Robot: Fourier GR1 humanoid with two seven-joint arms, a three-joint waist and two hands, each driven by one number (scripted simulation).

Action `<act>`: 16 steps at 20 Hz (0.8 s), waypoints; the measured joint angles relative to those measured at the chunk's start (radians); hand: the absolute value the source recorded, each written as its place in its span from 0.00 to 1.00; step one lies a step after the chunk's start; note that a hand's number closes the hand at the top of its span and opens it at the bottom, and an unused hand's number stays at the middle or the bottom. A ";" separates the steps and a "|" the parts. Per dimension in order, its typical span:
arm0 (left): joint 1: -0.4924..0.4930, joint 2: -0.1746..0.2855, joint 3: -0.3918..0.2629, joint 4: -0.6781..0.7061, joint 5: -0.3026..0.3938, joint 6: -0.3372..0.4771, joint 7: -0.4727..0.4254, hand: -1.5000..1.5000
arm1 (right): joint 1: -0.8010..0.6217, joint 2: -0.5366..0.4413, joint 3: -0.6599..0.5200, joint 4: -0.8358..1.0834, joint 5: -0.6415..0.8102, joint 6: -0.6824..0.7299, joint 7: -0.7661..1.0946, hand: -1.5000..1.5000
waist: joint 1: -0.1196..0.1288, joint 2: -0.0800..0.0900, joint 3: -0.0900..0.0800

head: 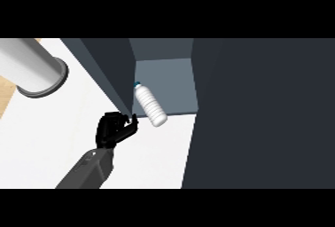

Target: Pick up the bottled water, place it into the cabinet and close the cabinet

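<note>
- Seeing the bottled water (149, 105) at the mouth of the cabinet (171, 84), just beside its dark left wall (104, 66).
- Reading the bottle's blue cap (137, 83) as pointing toward the back and its base toward the front, poking out past the front edge of the cabinet floor.
- Not managing to tell, from this steep angle, whether the bottle is lying flat or standing tilted.
- Noting the bottle as white, opaque plastic with a ribbed body, narrowing toward the cap.
- Seeing the left hand (114, 129) sitting over the white table (65, 124), just left of the bottle's base, at the foot of the dark wall.
- Reading its fingers (133, 120) as half-bent and spread, holding nothing, with a thin gap showing to the bottle; not resolving the black-on-black finger detail well.
- Following the grey, boxy forearm (88, 170) in from the lower edge, cut off there.
- Losing the whole right side behind a large flat dark panel (262, 111); not telling whether it is the cabinet door or a side, and it is covering part of the opening.
- Making out only a matte, flat grey-blue floor and back inside the cabinet.
- Seeing a white cylinder (29, 66) with a grey rim at top left, cut by the frame, lying across a tan wooden strip (8, 95).
</note>
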 measured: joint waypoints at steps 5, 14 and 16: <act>0.026 -0.031 -0.034 -0.056 0.001 -0.128 -0.022 0.00 | 0.032 0.004 0.011 -0.058 -0.021 -0.001 0.025 1.00 | 0.028 -0.009 0.002; 0.121 0.005 -0.143 -0.412 -0.025 -0.284 0.001 0.00 | 0.086 0.026 0.051 -0.095 -0.028 -0.030 0.042 1.00 | 0.067 -0.023 0.004; 0.176 0.030 -0.162 -0.488 -0.024 -0.306 0.013 0.00 | 0.090 0.022 0.076 -0.099 -0.025 -0.016 0.038 1.00 | 0.071 -0.023 0.004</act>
